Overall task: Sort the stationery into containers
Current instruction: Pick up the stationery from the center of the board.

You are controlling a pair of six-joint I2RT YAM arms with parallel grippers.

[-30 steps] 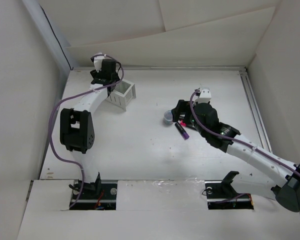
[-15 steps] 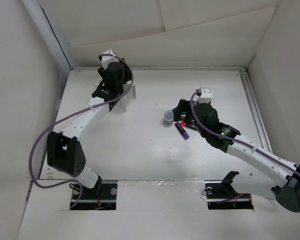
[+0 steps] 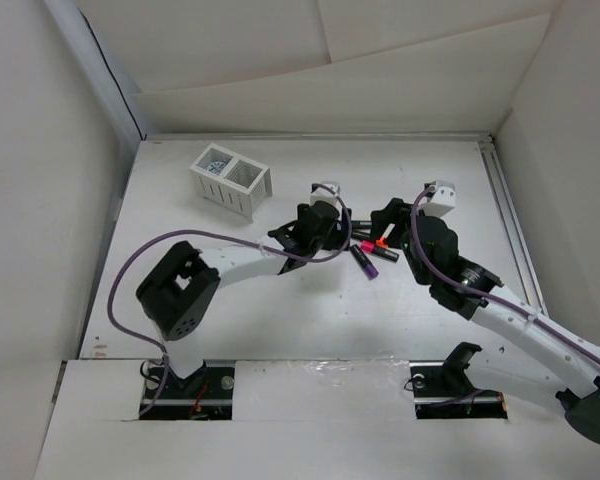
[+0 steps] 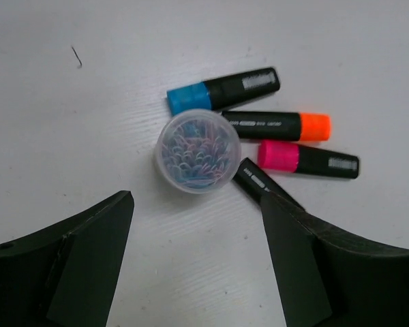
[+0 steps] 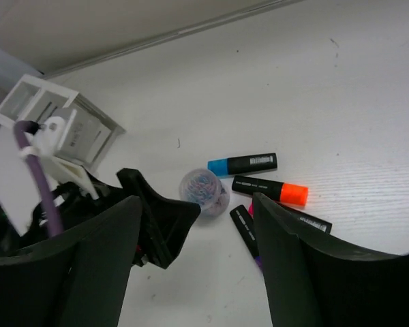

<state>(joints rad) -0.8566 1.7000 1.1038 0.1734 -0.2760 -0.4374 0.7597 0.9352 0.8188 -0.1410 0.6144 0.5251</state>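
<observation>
A clear round tub of coloured clips (image 4: pixel 198 155) stands on the table beside several markers: blue (image 4: pixel 221 90), orange (image 4: pixel 279 126), pink (image 4: pixel 307 158) and a purple one (image 5: pixel 244 228) half hidden by a finger. My left gripper (image 4: pixel 196 204) is open and empty just short of the tub, its jaws wider than the tub. It also shows in the top view (image 3: pixel 335 228), where it hides the tub. My right gripper (image 3: pixel 385 222) is open and empty above the markers (image 3: pixel 366 260). The white mesh organiser (image 3: pixel 232 180) stands at the far left, with something grey-blue in its left compartment.
The left arm stretches low across the middle of the table from the near left. Its fingers (image 5: pixel 157 218) show in the right wrist view next to the tub (image 5: pixel 203 189). White walls close in the table's back and sides.
My left arm has swung from over the organiser to the middle of the table, down by the tub. My right gripper has drawn back a little to the right and higher. The organiser is uncovered.
</observation>
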